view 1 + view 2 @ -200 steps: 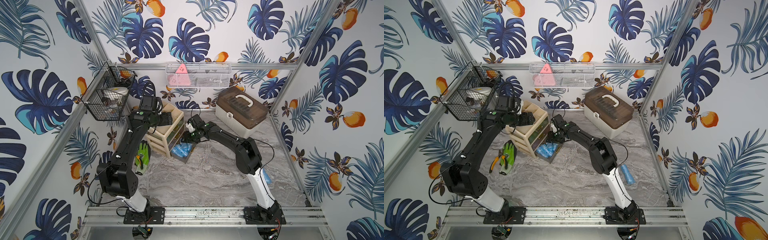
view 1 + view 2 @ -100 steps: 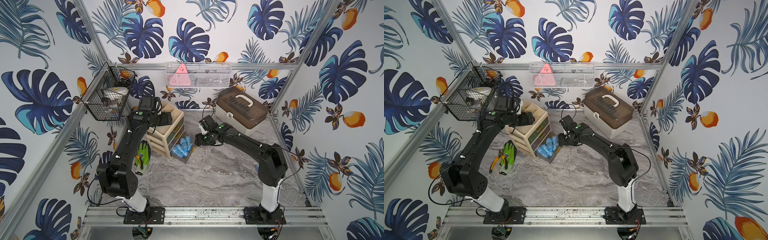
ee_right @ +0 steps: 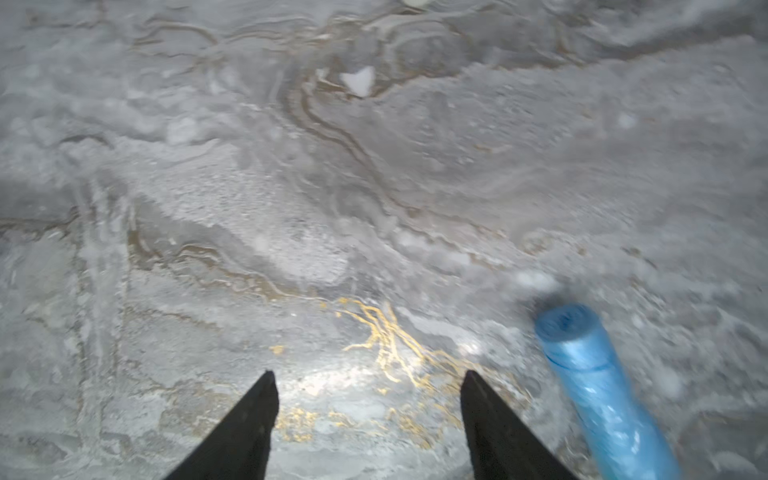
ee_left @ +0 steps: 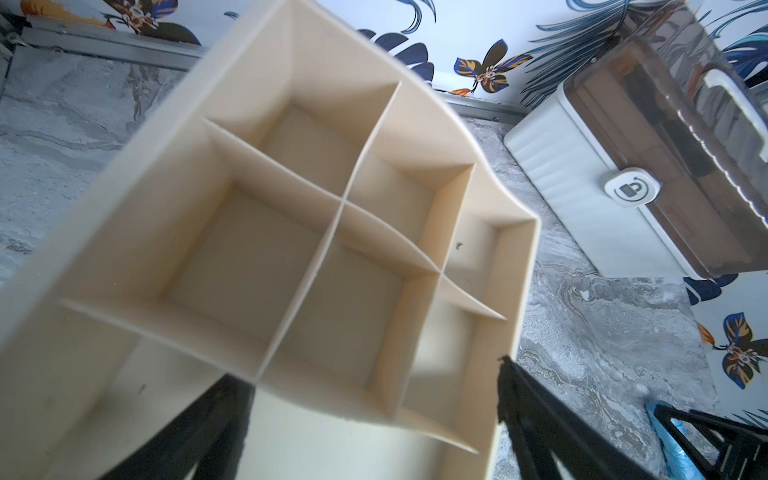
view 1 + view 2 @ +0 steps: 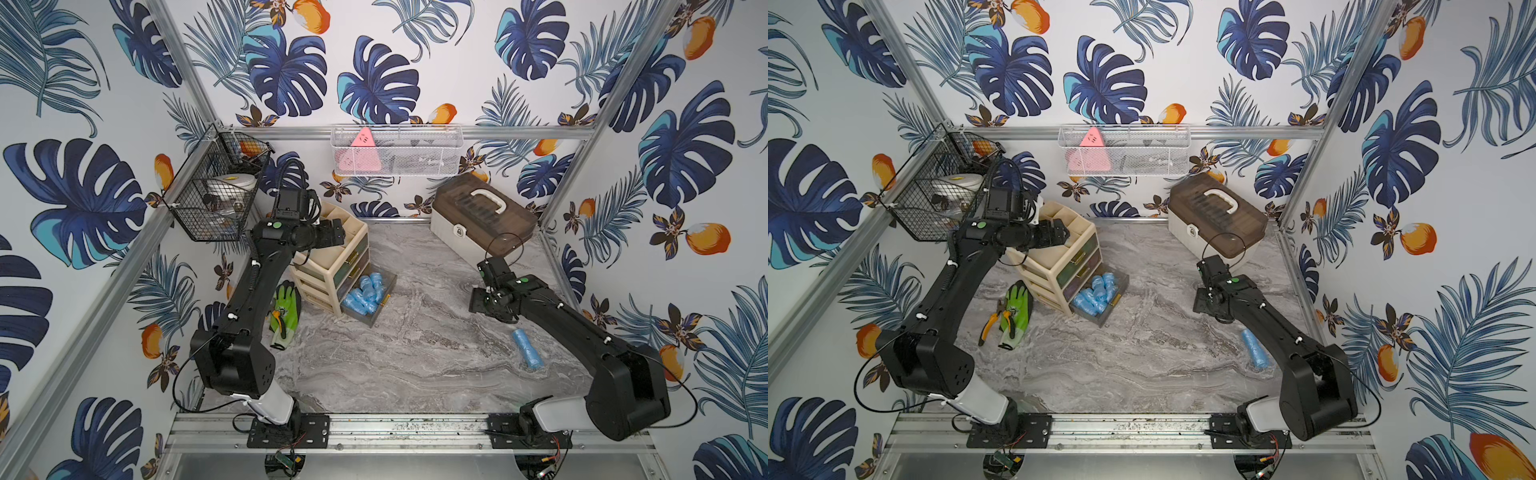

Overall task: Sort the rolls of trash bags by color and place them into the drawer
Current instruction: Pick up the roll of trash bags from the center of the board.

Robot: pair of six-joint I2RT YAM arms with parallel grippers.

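Several light blue rolls of trash bags (image 5: pixel 365 293) (image 5: pixel 1096 293) lie in the pulled-out bottom drawer (image 5: pixel 376 316) of the beige drawer unit (image 5: pixel 332 257). One more blue roll (image 5: pixel 527 348) (image 5: pixel 1255 348) (image 3: pixel 598 386) lies alone on the table at the right. My right gripper (image 5: pixel 477 305) (image 3: pixel 368 378) hangs open just above the bare table, and the lone roll is beside it, outside its fingers. My left gripper (image 5: pixel 334 235) (image 4: pixel 374 415) stands open over the unit's divided top tray (image 4: pixel 291 232), holding nothing.
A green glove (image 5: pixel 284 309) and orange-handled pliers (image 5: pixel 990 322) lie left of the drawer unit. A brown-lidded case (image 5: pixel 482 220) stands at the back right. A black wire basket (image 5: pixel 216 191) and a white mesh shelf (image 5: pixel 395 151) hang on the walls.
My right gripper has left the open drawer, swung across to the right side of the table and opened wider. The left arm has barely moved.
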